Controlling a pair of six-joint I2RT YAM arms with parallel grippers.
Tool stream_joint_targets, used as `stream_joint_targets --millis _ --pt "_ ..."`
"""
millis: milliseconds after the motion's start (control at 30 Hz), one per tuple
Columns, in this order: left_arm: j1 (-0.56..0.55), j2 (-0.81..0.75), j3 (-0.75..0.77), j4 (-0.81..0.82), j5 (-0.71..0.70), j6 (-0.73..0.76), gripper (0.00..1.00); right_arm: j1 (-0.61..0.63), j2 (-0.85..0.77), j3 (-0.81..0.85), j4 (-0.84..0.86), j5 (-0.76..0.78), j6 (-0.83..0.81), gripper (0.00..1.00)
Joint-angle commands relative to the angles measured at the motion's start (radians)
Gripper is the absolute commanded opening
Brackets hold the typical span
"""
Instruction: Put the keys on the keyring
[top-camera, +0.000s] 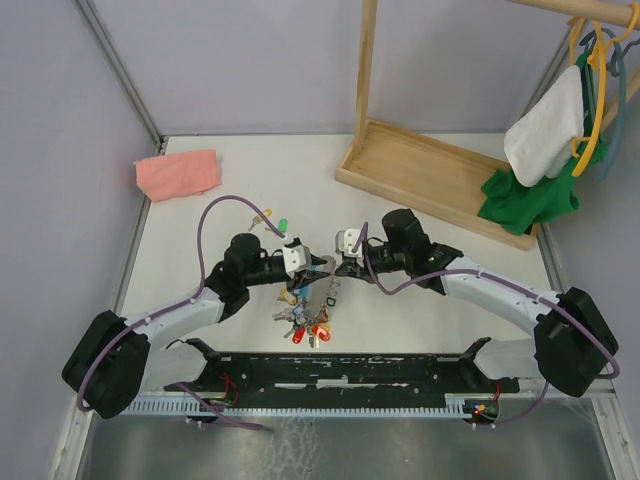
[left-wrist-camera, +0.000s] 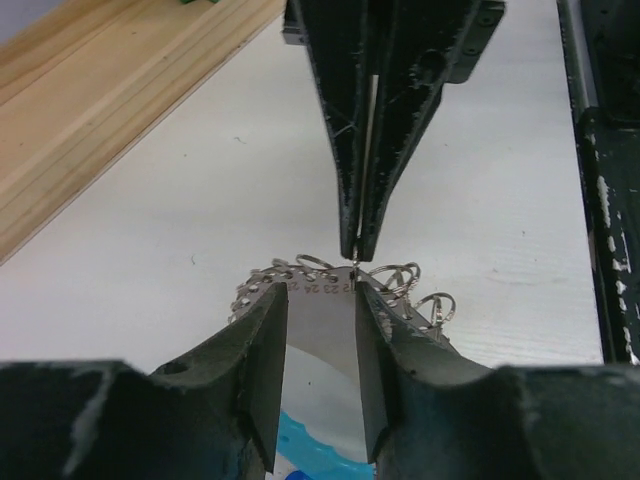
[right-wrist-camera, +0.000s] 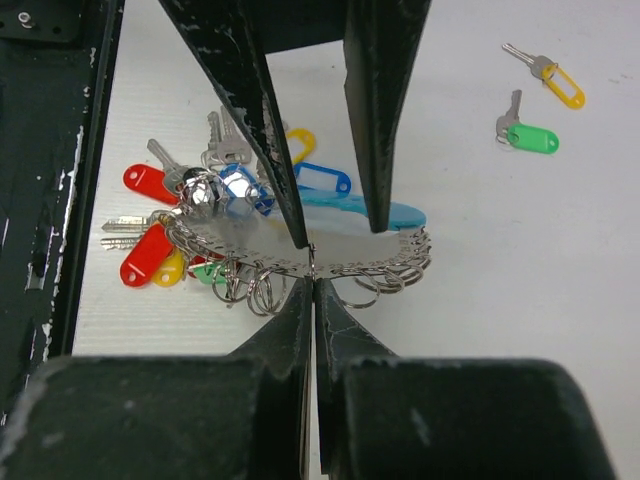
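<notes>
The right gripper (right-wrist-camera: 313, 283) clamps the keyring (right-wrist-camera: 350, 248) by its edge to steady it, the left gripper (left-wrist-camera: 320, 300) stands astride it, jaws apart, and the yellow key (right-wrist-camera: 548, 82) and green key (right-wrist-camera: 528, 135) lie loose ahead-left of the right gripper.

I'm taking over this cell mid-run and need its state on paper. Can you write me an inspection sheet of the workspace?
Surface: white table, walled at left and back.
Job's things: yellow-head key and green-head key lie loose side by side, apart from the keyring. The keyring sits between the grippers, its coloured keys spread beside it.
Clutter: pink cloth at the far left corner.
Grippers: left gripper open, fingers either side of the keyring's grey piece. Right gripper shut on that piece's rim.
Cables: left arm's purple cable arcs over the table near the loose keys. Right arm's purple cable follows its arm. No snag seen.
Surroundings: wooden rack at the far right, with white garment and green garment on hangers.
</notes>
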Motion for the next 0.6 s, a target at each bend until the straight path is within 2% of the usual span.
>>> stream_joint_targets --millis 0,100,267,333,433,567 --pt "0.000 -0.033 0.032 0.048 -0.140 -0.004 0.46 0.004 -0.073 0.079 -0.092 0.048 -0.065 0.01" --pt "0.000 -0.027 0.044 0.055 -0.275 -0.046 0.52 0.003 -0.087 0.126 -0.181 0.100 -0.064 0.01" --pt "0.003 0.001 0.081 0.044 -0.543 -0.130 0.58 0.003 -0.106 0.157 -0.213 0.166 -0.022 0.01" --pt "0.007 0.016 0.104 0.007 -0.639 -0.165 0.65 0.004 -0.122 0.159 -0.233 0.183 -0.030 0.01" --pt "0.022 0.045 0.133 -0.035 -0.723 -0.206 0.73 0.002 -0.150 0.156 -0.266 0.194 -0.060 0.01" --pt "0.067 0.124 0.204 -0.112 -0.798 -0.306 0.77 0.003 -0.182 0.141 -0.291 0.207 -0.073 0.01"
